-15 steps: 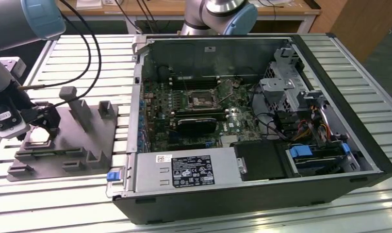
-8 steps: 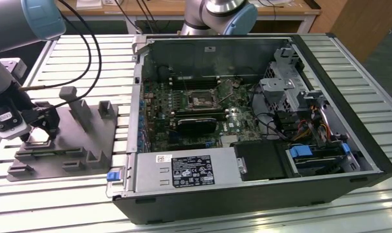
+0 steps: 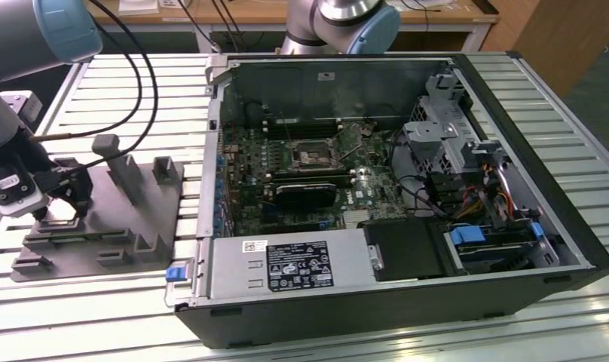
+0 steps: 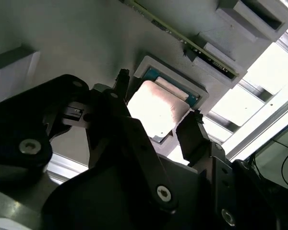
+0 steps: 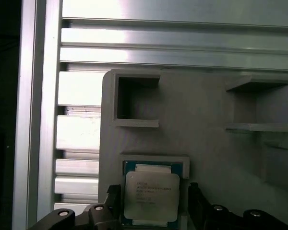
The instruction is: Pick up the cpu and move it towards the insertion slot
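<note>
on the grey tray (image 3: 78,256) at the exterior view's left, the cpu (image 5: 151,197) lies flat in its recess, well apart from the insertion slot (image 3: 312,156) on the green board. the gripper (image 5: 152,190) straddles the chip, jaws released and not yet gripping. risk: an off-centre closure could catch the recess wall, tilting or dropping the chip.

A grey tray (image 3: 78,262) with raised blocks (image 3: 123,170) lies on the slatted metal desk (image 3: 73,320) — just beside an open computer case (image 3: 405,313), coloured cables (image 3: 481,197) inside.
</note>
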Controlling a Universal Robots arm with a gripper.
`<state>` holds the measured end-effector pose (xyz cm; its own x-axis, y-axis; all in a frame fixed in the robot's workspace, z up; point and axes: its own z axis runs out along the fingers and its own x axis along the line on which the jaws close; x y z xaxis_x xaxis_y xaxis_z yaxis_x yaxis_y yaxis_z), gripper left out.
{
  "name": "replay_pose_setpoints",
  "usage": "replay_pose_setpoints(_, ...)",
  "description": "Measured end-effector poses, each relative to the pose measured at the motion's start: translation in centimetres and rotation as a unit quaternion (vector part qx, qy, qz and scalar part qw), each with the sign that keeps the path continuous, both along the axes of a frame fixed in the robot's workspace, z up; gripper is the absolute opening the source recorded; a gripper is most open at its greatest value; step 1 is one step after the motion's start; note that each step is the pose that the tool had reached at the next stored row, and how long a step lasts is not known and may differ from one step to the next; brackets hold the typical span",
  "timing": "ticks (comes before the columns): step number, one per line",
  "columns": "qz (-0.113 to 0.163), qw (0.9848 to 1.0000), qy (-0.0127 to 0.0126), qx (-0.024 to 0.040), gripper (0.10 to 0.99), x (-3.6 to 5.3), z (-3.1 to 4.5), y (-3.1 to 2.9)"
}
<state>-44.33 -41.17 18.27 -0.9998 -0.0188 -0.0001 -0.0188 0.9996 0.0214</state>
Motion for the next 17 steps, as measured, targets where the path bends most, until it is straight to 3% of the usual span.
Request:
replay_pose_setpoints(2,0.000,1.0000,-0.0001,0.0000,0.667,0.00,-0.01,0.00)
replay_pose_setpoints(3,0.000,1.0000,-0.0001,0.0001,0.596,0.00,-0.02,0.00)
replay_pose_setpoints(9,0.000,1.0000,-0.0003,0.0001,0.541,0.01,0.08,0.01)
replay_pose_setpoints(13,0.000,1.0000,-0.0002,0.0003,0.541,0.00,0.96,0.01)
replay_pose_setpoints(17,0.000,1.0000,-0.0002,0.0004,0.541,0.01,2.41,0.00)
